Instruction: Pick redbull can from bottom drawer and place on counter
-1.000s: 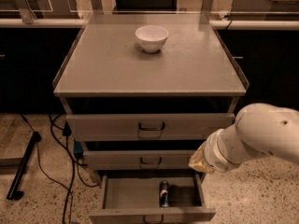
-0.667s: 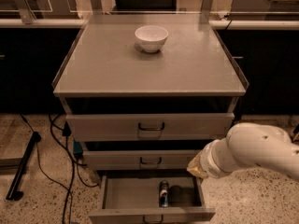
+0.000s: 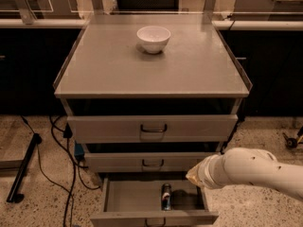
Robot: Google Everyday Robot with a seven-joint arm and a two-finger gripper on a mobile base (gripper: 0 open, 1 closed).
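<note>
The redbull can (image 3: 166,196) lies on its side in the open bottom drawer (image 3: 130,200), near its middle; it is dark blue and silver. My white arm (image 3: 251,170) reaches in from the right. My gripper (image 3: 193,176) sits at the arm's end, above the right part of the drawer and just up and right of the can, apart from it. The grey counter (image 3: 151,70) tops the cabinet.
A white bowl (image 3: 153,38) sits at the back middle of the counter. Two shut drawer fronts (image 3: 152,128) lie above the open drawer. Black cables (image 3: 66,174) and a dark bar (image 3: 23,167) lie on the floor at left. A pale ledge (image 3: 38,22) runs behind.
My arm has dropped lower and swung its end leftward, closer to the open bottom drawer and the can. The can, bowl and drawers have not moved.
</note>
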